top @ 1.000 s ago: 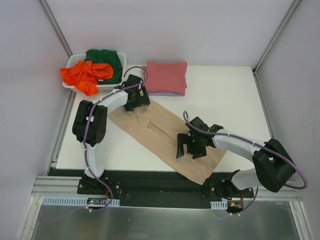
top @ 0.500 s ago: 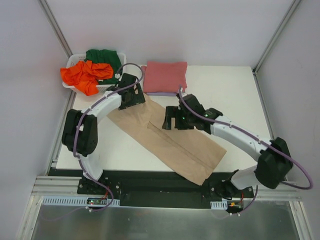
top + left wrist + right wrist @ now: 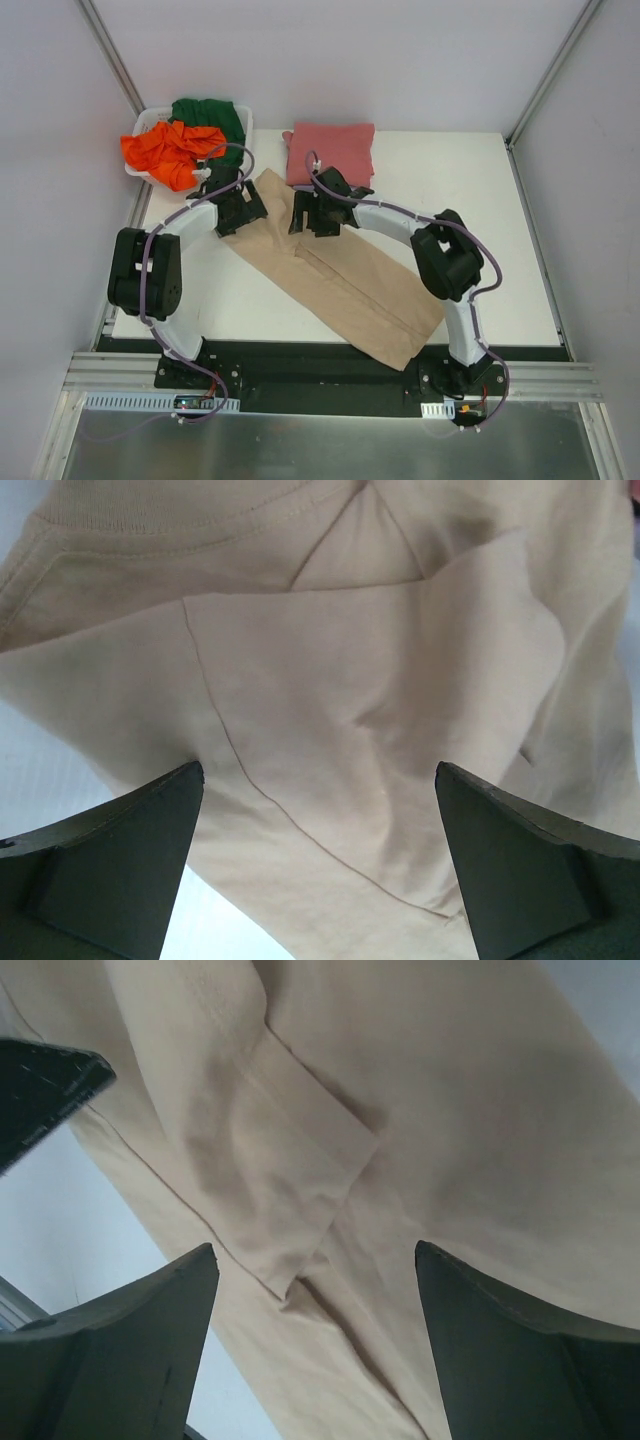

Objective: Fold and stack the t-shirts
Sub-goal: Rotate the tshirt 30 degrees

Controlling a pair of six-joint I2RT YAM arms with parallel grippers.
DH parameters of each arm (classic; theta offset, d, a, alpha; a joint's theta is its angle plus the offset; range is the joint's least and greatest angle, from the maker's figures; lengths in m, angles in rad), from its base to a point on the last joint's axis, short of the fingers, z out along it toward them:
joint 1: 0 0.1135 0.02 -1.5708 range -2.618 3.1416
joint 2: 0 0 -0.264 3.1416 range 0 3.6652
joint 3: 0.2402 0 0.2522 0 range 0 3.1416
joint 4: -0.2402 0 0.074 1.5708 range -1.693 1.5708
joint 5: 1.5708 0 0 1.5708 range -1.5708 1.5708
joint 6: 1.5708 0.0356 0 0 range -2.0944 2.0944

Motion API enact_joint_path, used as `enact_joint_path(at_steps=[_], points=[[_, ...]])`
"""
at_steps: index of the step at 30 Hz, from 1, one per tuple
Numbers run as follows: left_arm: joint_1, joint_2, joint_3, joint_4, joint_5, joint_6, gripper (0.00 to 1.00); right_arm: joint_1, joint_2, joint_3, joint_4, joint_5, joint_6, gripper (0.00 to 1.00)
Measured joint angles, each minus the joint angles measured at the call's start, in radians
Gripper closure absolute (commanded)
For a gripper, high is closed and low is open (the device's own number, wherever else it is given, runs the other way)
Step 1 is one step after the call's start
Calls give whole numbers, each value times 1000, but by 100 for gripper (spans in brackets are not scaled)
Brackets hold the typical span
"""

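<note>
A tan t-shirt (image 3: 345,285), folded into a long strip, lies diagonally on the table (image 3: 480,200). Both arms bend inward over its far end. Beyond that end lie a folded pinkish-red t-shirt (image 3: 332,152) and a basket (image 3: 147,114) holding orange (image 3: 165,150) and dark green (image 3: 212,118) shirts. The left gripper (image 3: 320,770) and right gripper (image 3: 315,1250) hang over the tan cloth, jaws spread, holding nothing.

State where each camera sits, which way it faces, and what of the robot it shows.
Top external: above and behind the bases, facing down onto the table; left arm and right arm show whole.
Left wrist: on the left arm, facing down at the tan t-shirt; the open left tool frames it.
Right wrist: on the right arm, facing down; the right tool shows.
Shared: both wrist views see the tan t-shirt.
</note>
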Motion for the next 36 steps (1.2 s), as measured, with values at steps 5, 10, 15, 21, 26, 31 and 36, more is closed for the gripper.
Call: enact_joint_path(at_steps=[5,10,15,21,26,31,36], points=[[47,33,-32,51,66,-1,1,-7,92,80,46,-22,12,27],[67,50,-53,75,104,-4,1,-15,158,138,78,-43,27,31],[78,51,-56,85,114,-7,1,-20,179,148,98,-58,47,53],[84,51,-56,87,127,-8,1,-22,180,148,124,-68,75,67],[92,51,-57,89,134,-16,1,-24,184,148,129,-72,84,66],[93,51,-58,91,134,-20,1,-26,203,148,132,-74,90,86],[96,51,-59,93,135,-25,1,-27,213,148,132,-72,99,99]])
